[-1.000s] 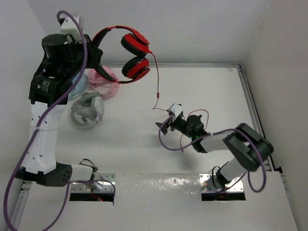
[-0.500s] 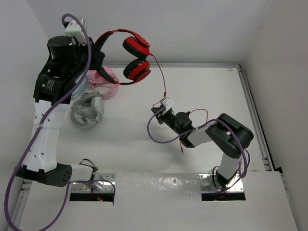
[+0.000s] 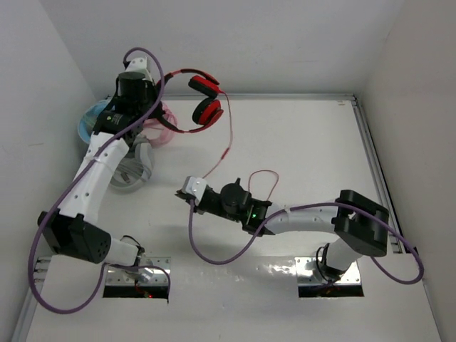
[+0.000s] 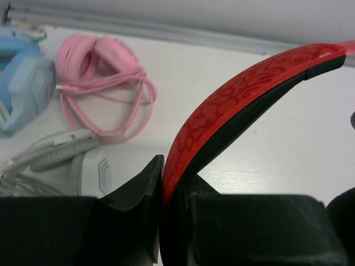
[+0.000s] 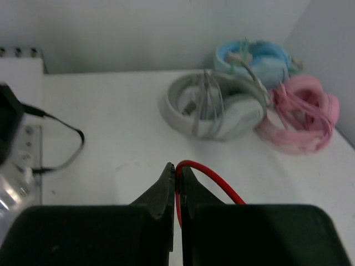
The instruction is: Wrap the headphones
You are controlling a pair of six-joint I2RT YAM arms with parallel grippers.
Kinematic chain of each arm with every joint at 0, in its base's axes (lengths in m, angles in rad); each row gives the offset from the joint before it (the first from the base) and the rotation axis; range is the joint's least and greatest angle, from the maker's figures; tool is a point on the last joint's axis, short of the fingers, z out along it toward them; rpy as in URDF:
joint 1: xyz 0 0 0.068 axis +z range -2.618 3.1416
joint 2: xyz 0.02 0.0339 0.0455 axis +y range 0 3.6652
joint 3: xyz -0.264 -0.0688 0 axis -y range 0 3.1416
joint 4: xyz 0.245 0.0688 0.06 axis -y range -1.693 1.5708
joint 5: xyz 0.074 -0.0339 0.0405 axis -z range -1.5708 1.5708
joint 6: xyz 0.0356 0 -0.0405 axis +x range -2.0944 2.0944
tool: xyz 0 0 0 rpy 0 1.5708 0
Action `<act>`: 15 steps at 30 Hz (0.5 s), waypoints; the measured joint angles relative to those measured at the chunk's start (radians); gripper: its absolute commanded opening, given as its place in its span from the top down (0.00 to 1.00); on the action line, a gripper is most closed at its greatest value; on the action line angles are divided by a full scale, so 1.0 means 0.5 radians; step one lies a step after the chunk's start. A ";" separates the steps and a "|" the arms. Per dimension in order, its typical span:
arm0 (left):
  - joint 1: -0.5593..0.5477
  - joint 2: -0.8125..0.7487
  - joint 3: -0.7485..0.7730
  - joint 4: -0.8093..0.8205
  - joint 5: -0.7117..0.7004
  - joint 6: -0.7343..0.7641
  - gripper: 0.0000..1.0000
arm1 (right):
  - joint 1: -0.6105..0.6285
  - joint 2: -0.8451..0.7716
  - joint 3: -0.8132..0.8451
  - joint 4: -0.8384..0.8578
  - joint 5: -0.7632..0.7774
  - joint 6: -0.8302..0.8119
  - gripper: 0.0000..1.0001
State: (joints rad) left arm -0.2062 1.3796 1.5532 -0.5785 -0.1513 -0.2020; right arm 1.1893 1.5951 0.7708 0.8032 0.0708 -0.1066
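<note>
Top external view: headphones [image 3: 206,110] held above the worktop's [image 3: 306,157] far-left corner, headband [image 4: 233,94] clamped in left fingers [image 4: 138,191]; right fingers [image 5: 158,197] pinch the cable [image 5: 213,177]. Winding step; next, loop cable round the headphones.

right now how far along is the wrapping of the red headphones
Done: the headphones are picked up, left jaws shut on the headband. In hand: right jaws pinch the red cable. Left: all the wrapping; the cable runs loose from the ear cups to those jaws, with no loop around the headphones.
</note>
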 measured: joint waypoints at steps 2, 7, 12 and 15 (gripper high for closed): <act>0.000 0.071 -0.080 0.014 -0.065 -0.018 1.00 | 0.071 0.000 0.200 -0.166 -0.012 -0.019 1.00; 0.001 0.159 -0.123 0.037 -0.111 0.021 1.00 | 0.147 0.028 0.432 -0.542 -0.100 -0.034 1.00; -0.055 0.139 -0.123 0.209 -0.210 0.375 1.00 | 0.141 0.028 0.649 -1.360 -0.158 -0.052 1.00; -0.129 0.141 -0.204 0.349 -0.326 0.680 1.00 | 0.141 -0.072 0.928 -1.898 -0.089 -0.084 1.00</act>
State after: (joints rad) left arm -0.2707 1.4502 1.4513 -0.4042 -0.3141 0.1379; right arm 1.2598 1.5589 1.2346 -0.1459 0.0265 -0.1486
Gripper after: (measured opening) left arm 0.106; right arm 0.009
